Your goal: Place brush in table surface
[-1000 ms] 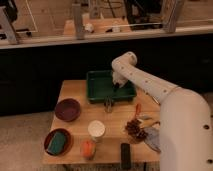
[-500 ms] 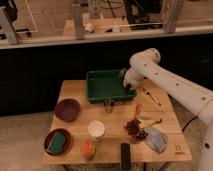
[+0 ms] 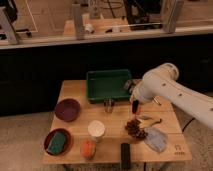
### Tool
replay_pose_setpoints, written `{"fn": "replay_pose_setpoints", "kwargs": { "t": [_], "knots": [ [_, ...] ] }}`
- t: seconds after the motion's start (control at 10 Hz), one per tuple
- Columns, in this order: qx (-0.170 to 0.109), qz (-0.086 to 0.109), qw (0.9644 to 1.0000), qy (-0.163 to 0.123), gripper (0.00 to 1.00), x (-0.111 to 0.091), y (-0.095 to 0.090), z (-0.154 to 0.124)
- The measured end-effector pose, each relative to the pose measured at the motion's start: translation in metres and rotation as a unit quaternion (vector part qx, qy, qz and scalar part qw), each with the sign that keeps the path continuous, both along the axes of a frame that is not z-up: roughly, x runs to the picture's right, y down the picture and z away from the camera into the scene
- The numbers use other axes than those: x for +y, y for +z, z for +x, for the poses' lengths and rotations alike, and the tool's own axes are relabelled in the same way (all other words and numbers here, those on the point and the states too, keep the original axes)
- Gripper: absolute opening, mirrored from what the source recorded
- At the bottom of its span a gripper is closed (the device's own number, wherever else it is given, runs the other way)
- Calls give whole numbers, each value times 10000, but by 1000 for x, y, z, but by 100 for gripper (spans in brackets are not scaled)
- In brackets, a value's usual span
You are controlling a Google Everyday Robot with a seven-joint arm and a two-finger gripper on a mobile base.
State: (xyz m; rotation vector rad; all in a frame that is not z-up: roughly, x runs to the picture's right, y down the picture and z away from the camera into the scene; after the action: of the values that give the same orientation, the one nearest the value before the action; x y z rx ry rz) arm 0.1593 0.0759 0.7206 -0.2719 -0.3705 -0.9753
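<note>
On the left nothing has shifted: the purple bowl point(image 3: 67, 109), the green sponge point(image 3: 57, 142) in its dish and the white cup point(image 3: 96, 129) stand where they stood a second ago. The green tray point(image 3: 107, 73) has not moved either, but my arm is no longer above it. A second ago my gripper point(image 3: 134, 102) hung over the tray's right half. Since then it has swung right and towards the near side, and it is now just off the tray's near right corner, above bare wood. Its fingers are pressed together, and a slim dark shape hangs from them. I take that shape to be the brush point(image 3: 135, 109), clamped and pointing down, not yet resting on the table surface point(image 3: 75, 91).

As I judge it, the carry out of the tray is done. What is left is to lower the brush and let go. The spot below looks free, with the small metal clip point(image 3: 109, 104) to the left and the brown pine-cone cluster point(image 3: 135, 128) nearer and just beside the drop point. That cluster is what I would have to keep clear of.

Further right the grey cloth point(image 3: 156, 139) lies unchanged. There is a faint mark by the near right corner of the table, but I cannot read it, and I find no brand or label anywhere else.
</note>
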Motion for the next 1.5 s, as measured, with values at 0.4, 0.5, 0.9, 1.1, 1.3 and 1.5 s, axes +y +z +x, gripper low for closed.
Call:
{"fn": "replay_pose_setpoints", "kwargs": {
  "t": [0.4, 0.5, 0.9, 1.1, 1.3, 1.5],
  "knots": [
    [-336, -291, 9990, 79, 0, 43, -1, -40],
    [-429, -350, 9984, 122, 0, 55, 5, -57],
    [-511, -339, 9977, 294, 0, 75, 34, -79],
    [-545, -229, 9978, 290, 0, 81, 38, -79],
    [-590, -145, 9979, 220, 0, 94, 41, -77],
    [-636, -182, 9977, 148, 0, 102, 42, -77]
  ]
}}
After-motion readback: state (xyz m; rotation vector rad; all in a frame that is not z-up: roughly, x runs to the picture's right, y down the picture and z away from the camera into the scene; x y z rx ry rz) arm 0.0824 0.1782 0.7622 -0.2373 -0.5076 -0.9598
